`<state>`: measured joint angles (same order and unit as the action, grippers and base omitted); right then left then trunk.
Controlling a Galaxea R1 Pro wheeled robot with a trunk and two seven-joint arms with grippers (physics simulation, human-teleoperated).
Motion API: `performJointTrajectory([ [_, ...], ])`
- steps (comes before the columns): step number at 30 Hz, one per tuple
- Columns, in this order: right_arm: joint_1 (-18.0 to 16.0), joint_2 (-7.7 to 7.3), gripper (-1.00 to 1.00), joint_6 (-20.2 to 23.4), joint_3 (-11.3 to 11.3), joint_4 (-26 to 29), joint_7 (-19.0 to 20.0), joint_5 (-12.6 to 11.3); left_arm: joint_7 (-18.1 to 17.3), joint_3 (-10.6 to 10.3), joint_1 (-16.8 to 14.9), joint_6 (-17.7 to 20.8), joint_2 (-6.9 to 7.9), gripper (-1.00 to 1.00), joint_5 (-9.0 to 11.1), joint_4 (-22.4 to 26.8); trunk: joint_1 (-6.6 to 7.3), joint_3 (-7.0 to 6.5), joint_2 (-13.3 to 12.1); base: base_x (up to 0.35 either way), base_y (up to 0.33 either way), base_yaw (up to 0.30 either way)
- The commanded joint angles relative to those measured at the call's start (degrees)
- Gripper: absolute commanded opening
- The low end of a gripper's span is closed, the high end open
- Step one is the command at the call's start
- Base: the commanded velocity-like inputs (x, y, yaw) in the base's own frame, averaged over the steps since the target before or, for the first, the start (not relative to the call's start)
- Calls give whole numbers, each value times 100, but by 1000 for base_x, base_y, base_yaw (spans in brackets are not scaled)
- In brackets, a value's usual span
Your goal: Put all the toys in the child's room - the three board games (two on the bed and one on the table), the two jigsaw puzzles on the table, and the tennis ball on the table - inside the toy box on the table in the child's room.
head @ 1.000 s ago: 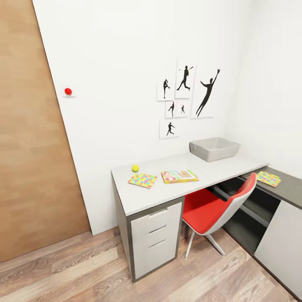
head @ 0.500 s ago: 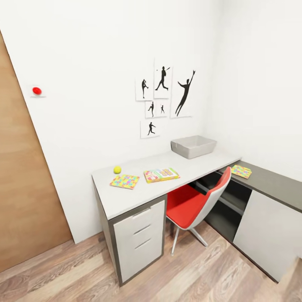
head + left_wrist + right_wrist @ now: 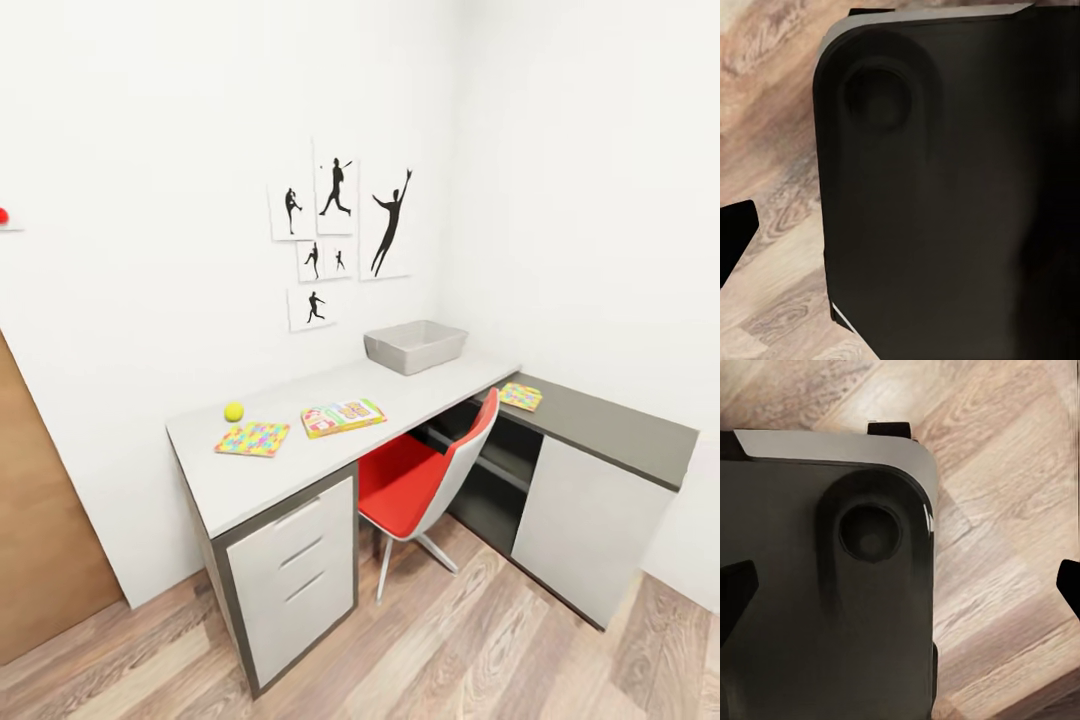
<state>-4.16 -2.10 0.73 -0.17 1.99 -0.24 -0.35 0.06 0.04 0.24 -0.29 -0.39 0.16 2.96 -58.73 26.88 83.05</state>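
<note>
Looking down from each wrist: wood-plank floor (image 3: 1012,502) and a dark rounded robot base (image 3: 945,187). Black finger tips (image 3: 735,596) sit at the frame edges, spread wide on the right arm; on the left arm just one tip (image 3: 735,232) shows, so cannot tell whether it is released or clenched.

Head view, nearest first: desk (image 3: 250,485) with white drawers, red chair (image 3: 425,480) tucked under it. On the grey top lie one jigsaw puzzle (image 3: 252,438), the tennis ball (image 3: 233,411) just behind it, a board game (image 3: 342,416) beside. Second puzzle (image 3: 521,396) lies on the dark side cabinet (image 3: 610,430). Toy box (image 3: 416,346) at the far end by the wall. Silhouette prints (image 3: 340,230) above.
</note>
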Motion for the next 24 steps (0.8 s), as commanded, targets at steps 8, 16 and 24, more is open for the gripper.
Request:
performJointTrajectory([
  [8,-114,-64,100,15,-1,15,-2,-9,14,2,-98,16,-27,100,6,86,0,5,2,0,0,-281],
  [16,-269,-121,100,37,-1,19,-2,-15,4,4,-238,34,-42,100,12,113,0,5,2,0,0,-281],
  [24,-391,-139,100,195,-1,20,-2,-23,-2,5,-372,52,-101,100,15,121,0,15,2,0,0,-280],
])
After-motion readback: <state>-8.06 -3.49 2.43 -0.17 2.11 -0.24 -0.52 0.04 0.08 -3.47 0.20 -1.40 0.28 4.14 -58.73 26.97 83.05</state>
